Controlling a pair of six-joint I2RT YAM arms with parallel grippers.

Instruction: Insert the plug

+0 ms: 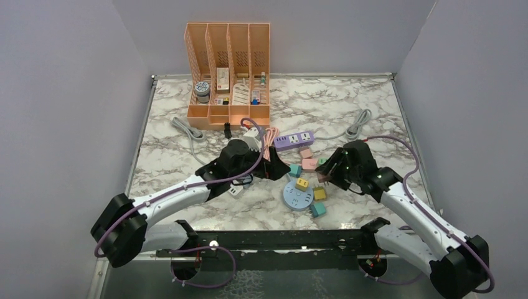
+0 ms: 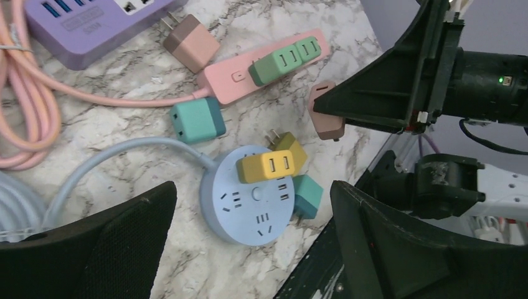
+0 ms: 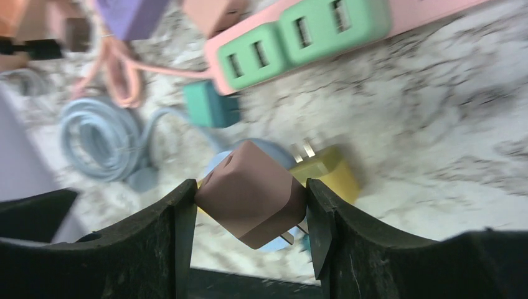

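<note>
Pinching a brown plug [image 3: 252, 202], right claw [image 3: 249, 208] near round socket [image 2: 240, 212] crowded by yellow plugs [image 2: 264, 167]; left claw [image 2: 253, 187] spread.

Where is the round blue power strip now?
In the top view the round blue power strip lies at the table's front centre, beside the right end effector, a yellow plug on it.

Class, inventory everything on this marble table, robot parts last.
file organiser: 1, orange, rear
purple power strip: 1, purple, centre
pink power strip: 1, pink, beside it
green adapters: 2, green, in pink strip
round socket hub: 1, blue, front
yellow adapters: 2, yellow, at hub
teal adapters: 2, teal, near hub
brown adapters: 2, brown, one lying, one gripped
grey cables: 2, grey, either side
left gripper: 1, black, open
right gripper: 1, black, holding brown adapter
</note>
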